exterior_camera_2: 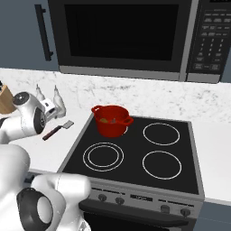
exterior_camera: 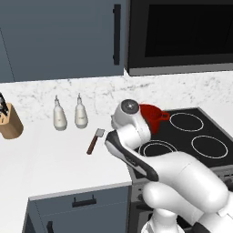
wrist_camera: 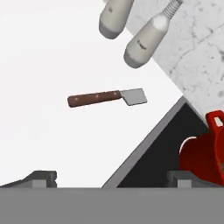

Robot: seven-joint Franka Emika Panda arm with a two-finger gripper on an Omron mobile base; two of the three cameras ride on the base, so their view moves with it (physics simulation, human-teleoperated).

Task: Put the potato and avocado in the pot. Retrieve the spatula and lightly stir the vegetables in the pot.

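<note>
The spatula (wrist_camera: pixel 107 97) lies flat on the white counter, with a dark reddish-brown handle and a small grey blade; it also shows as the spatula (exterior_camera: pixel 95 141) and the spatula (exterior_camera_2: pixel 57 129). My gripper (wrist_camera: pixel 111 178) hovers above the counter's edge beside the stove, open and empty, with the spatula ahead of it and untouched. The red pot (exterior_camera_2: pixel 111 121) stands on the back left burner, partly behind my arm as the pot (exterior_camera: pixel 153 117) and at the edge as the pot (wrist_camera: pixel 203 153). Small ochre and dark bits of the vegetables (exterior_camera_2: pixel 108 120) show inside it, too small to tell apart.
Two pale bottles (exterior_camera: pixel 59 117) (exterior_camera: pixel 81 114) stand by the marble backsplash just beyond the spatula. A wooden knife block (exterior_camera: pixel 9 121) sits at the far left. The black cooktop (exterior_camera_2: pixel 135 151) lies right of the counter, under a microwave (exterior_camera_2: pixel 122 34).
</note>
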